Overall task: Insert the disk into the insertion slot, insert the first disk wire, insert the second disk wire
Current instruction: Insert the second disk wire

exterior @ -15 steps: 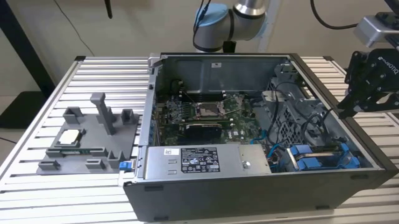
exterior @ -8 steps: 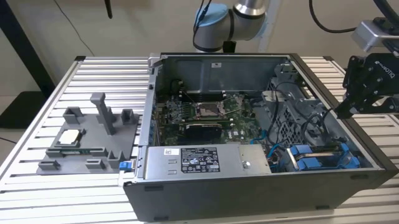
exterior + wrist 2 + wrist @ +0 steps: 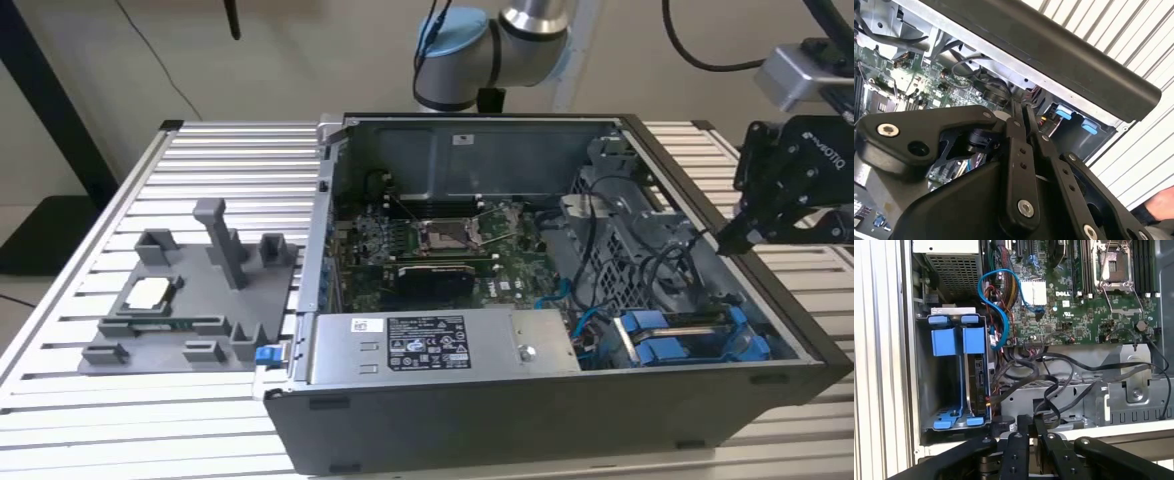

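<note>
Exterior view, left to right: the ribbed metal table (image 3: 80, 400) bears the open grey computer case (image 3: 534, 420). Inside its near corner on the exterior view's right sits the silver-grey disk in its blue plastic carrier (image 3: 681, 335), within the grey insertion slot (image 3: 924, 390). Just beyond the case's wall there hangs the black tool (image 3: 737, 240), fingers pressed together, holding a thin black cable.

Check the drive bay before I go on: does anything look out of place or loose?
The disk sits in the insertion slot, but the blue cable and black wires lie loose beside it, not visibly plugged in.
</note>
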Robot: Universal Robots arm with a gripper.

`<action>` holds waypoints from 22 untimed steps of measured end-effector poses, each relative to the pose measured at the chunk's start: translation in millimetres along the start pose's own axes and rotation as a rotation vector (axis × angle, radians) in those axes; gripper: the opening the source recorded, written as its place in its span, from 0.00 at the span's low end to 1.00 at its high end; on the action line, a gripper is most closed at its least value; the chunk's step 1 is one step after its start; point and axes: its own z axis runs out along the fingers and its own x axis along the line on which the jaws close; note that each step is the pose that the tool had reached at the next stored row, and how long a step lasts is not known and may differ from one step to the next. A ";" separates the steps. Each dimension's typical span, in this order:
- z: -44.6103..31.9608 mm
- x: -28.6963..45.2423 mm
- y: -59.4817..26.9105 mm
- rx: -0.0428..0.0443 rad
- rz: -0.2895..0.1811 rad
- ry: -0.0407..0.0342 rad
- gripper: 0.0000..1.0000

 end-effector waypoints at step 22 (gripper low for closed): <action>-7.5 20.1 52.0 0.0095 -0.009 0.0004 0.16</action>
